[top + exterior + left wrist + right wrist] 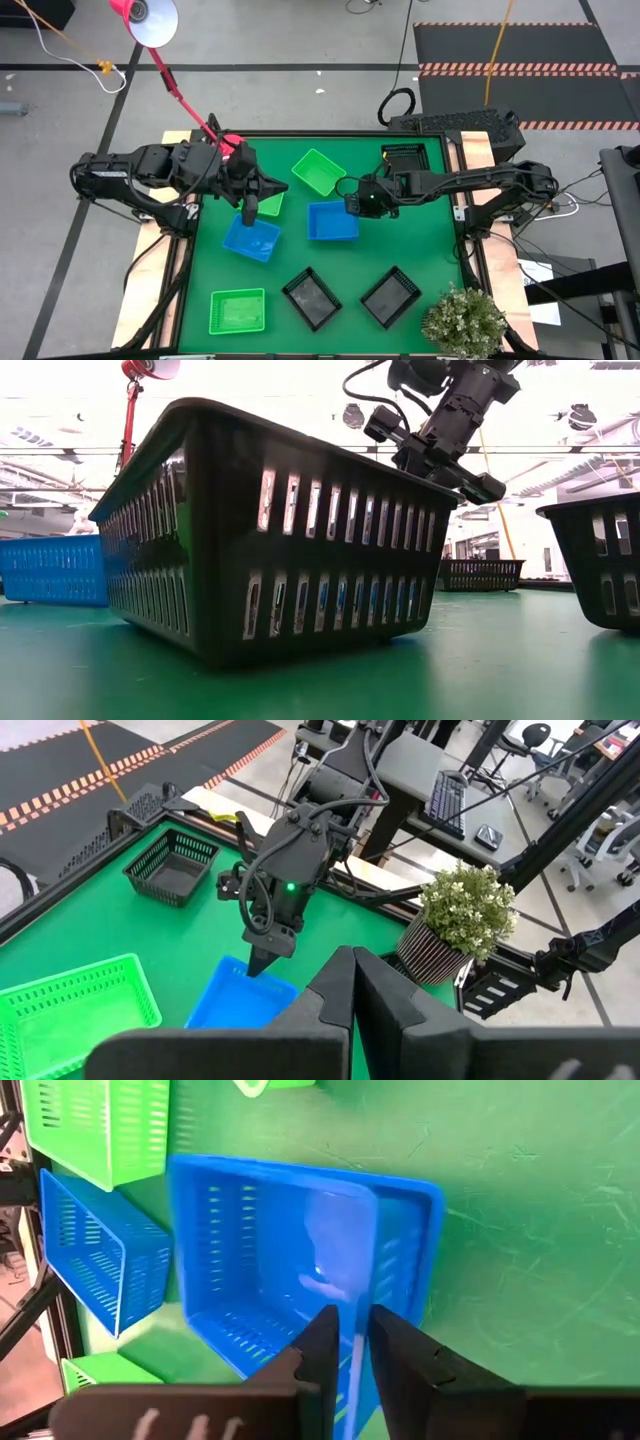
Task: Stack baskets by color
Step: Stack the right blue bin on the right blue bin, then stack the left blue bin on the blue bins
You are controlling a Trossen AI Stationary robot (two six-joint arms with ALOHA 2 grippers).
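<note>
the right gripper (pixel 352 203) stands at the near short wall of the middle blue basket (pixel 333 221), fingers slightly parted astride the wall (pixel 350 1350), the basket's long axis running away toward the left gripper (pixel 250 208), which is shut empty above the other blue basket (pixel 250 238).

My right gripper (pixel 352 203) sits at the middle of the tabletop (pixel 425 250), at the 3 o'clock rim of one basket (pixel 333 222). My left gripper (pixel 250 208) hangs over a second basket (pixel 251 238), toward 9 o'clock from there. At 12 o'clock lies a third basket (pixel 319 171). At 6 o'clock two baskets (pixel 313 298) (pixel 390 296) sit side by side, with another basket (pixel 238 311) at 7 o'clock. A plant (pixel 464 322) stands at 5 o'clock.
</note>
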